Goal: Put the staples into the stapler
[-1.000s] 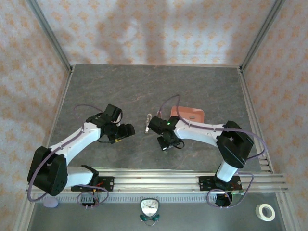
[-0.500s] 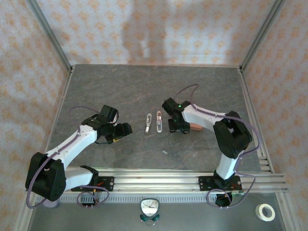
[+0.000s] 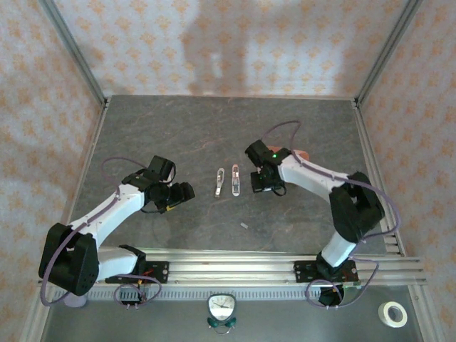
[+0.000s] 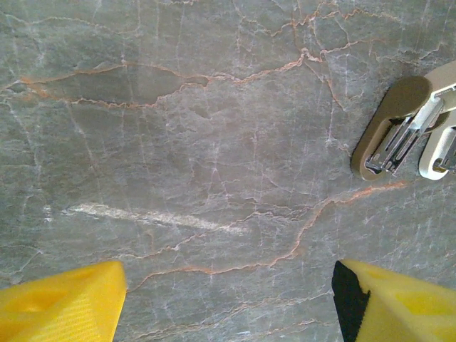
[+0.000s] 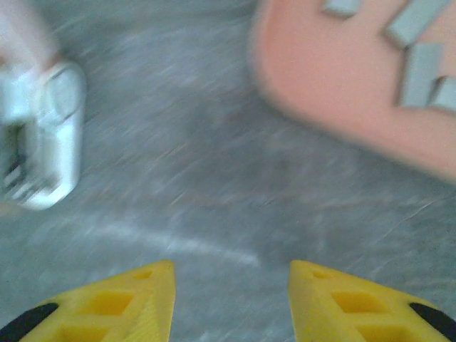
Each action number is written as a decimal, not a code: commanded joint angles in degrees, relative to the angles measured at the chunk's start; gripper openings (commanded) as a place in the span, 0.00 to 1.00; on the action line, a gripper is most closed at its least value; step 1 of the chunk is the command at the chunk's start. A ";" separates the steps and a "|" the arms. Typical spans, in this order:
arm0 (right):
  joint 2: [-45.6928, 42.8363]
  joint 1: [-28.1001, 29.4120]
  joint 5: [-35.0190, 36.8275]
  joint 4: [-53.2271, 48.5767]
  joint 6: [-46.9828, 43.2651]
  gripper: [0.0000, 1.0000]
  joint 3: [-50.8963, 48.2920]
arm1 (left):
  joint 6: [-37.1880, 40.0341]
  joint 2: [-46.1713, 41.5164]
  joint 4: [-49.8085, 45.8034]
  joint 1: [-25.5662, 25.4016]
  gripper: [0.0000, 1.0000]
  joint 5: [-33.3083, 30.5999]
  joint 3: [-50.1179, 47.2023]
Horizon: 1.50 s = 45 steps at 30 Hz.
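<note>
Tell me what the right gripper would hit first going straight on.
Probably bare table: the right gripper aims between the stapler and the tray, though the view is blurred.

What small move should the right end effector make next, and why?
Probably it should shift the right end effector toward the pink tray and lower it over one of the grey staples. Its jaws stand apart with nothing between them, and the staples lie in the tray just ahead and to its right. The stapler on its other side seems to lie open, ready for filling.
</note>
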 commanded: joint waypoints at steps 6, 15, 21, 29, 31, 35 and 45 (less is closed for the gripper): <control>-1.43 14.26 -5.14 -1.76 2.21 0.46 -5.42 | -2.08 -5.61 0.28 0.50 0.77 -2.53 -2.10; -0.34 18.17 -5.94 -1.16 1.19 0.46 -6.13 | -3.97 -6.98 2.81 0.49 0.76 -1.34 -5.02; 3.12 19.00 -6.54 -0.99 -0.46 0.44 -4.94 | -3.75 -7.62 2.32 0.49 0.76 -1.80 -4.87; 5.22 19.07 -3.50 -0.14 -0.63 0.40 -5.51 | -3.71 -8.15 1.72 0.49 0.75 -2.22 -4.89; 5.46 19.11 -3.41 0.56 -0.68 0.38 -5.73 | -3.80 -8.14 1.91 0.49 0.75 -2.24 -4.98; 6.11 19.06 -3.12 1.64 -0.69 0.34 -6.21 | -3.98 -8.06 2.15 0.49 0.75 -2.08 -5.04; 7.41 19.11 -2.13 2.51 -0.63 0.20 -6.72 | -3.48 -8.13 2.41 0.49 0.74 -2.09 -4.76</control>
